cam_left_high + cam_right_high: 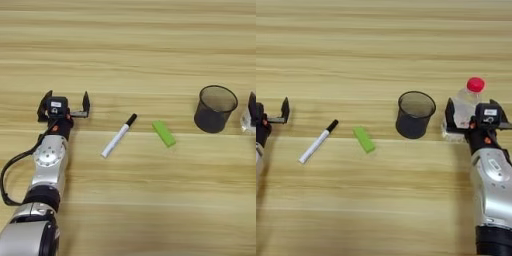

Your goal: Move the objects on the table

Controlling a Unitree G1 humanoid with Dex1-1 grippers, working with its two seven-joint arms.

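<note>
Right of the cup (415, 114), our right gripper (474, 118) reaches for the light, slippery bottle (465, 106) mid-body, fingers apart, while our left gripper (63, 106), well left, gapes empty.

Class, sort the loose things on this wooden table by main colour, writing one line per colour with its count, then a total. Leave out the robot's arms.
White: 1, the marker with a black cap
Green: 1, the small block
Black: 1, the mesh cup
Clear: 1, the plastic bottle with a red cap
Total: 4
</note>
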